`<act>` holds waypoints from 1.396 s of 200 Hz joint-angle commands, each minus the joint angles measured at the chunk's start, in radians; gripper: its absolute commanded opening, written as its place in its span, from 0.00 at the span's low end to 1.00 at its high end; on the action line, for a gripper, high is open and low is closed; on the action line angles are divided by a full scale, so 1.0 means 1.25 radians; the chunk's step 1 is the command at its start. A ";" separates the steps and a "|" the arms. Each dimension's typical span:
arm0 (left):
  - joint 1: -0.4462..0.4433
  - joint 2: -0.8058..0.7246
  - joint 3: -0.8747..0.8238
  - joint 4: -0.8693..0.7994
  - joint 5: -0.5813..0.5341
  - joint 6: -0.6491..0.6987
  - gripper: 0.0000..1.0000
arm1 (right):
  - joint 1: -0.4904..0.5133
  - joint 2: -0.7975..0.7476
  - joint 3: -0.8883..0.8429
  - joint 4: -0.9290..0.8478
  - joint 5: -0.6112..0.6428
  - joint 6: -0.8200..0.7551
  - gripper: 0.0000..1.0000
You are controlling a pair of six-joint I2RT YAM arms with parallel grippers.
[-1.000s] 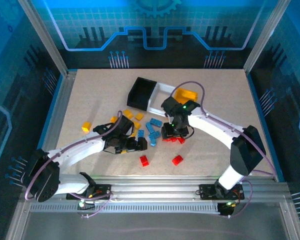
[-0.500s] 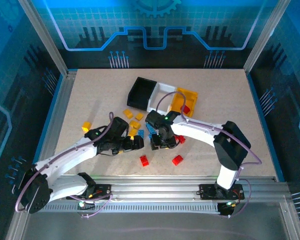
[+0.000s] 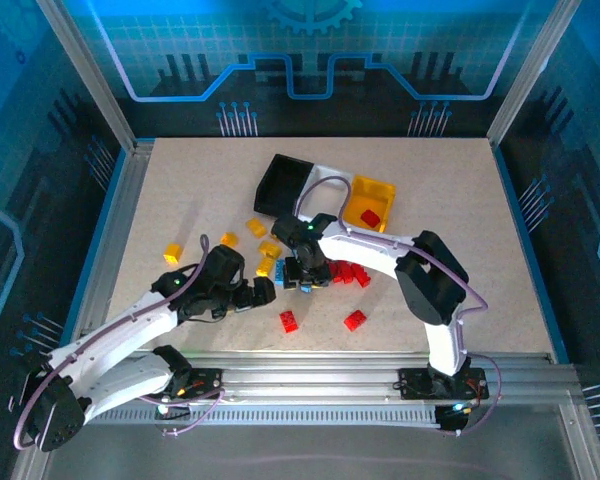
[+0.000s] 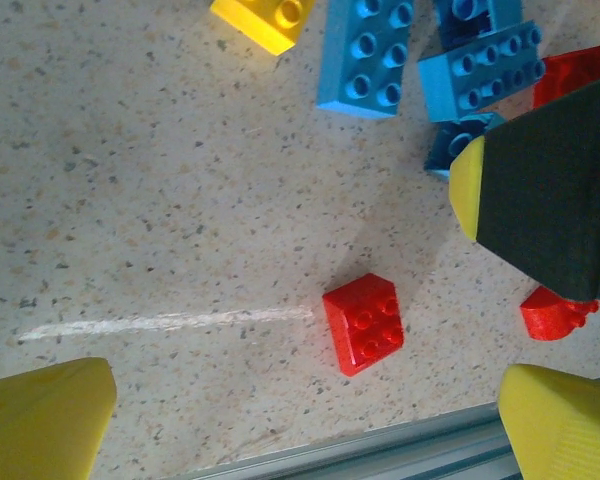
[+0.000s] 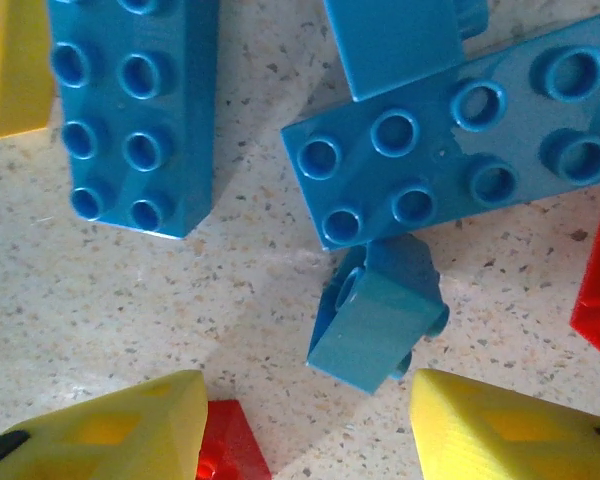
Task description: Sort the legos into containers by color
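Observation:
Three bins stand at the back: black, white and yellow-orange, the last holding a red lego. My right gripper is open and low over the light blue legos. A small blue brick lies on its side just ahead of its yellow fingertips, untouched. My left gripper is open above bare table, with a red brick lying just ahead of its gap. Yellow legos lie scattered to the left, and more red ones to the right.
Two long blue bricks crowd the small one. The right gripper's black body hangs close to my left gripper. A lone yellow brick sits far left, another red brick near the front rail.
My right gripper has swept left from the red bricks to the blue cluster. The left gripper has drawn back slightly left, its arm swinging nearer the front.

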 commanded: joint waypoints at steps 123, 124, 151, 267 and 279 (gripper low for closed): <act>0.035 -0.071 -0.041 -0.047 0.019 0.004 0.99 | -0.008 0.041 0.009 -0.039 0.032 0.019 0.29; 0.035 -0.070 -0.041 -0.047 0.019 0.003 0.99 | -0.008 0.041 0.009 -0.039 0.032 0.019 0.29; 0.042 -0.063 -0.038 -0.044 0.029 0.014 0.99 | -0.008 0.001 -0.015 -0.048 0.040 0.022 0.28; 0.063 0.026 -0.016 0.026 0.062 0.049 0.99 | -0.072 -0.146 0.042 -0.117 0.062 -0.020 0.27; 0.063 0.037 -0.014 0.032 0.064 0.049 0.99 | -0.100 -0.138 0.074 -0.119 0.058 -0.039 0.27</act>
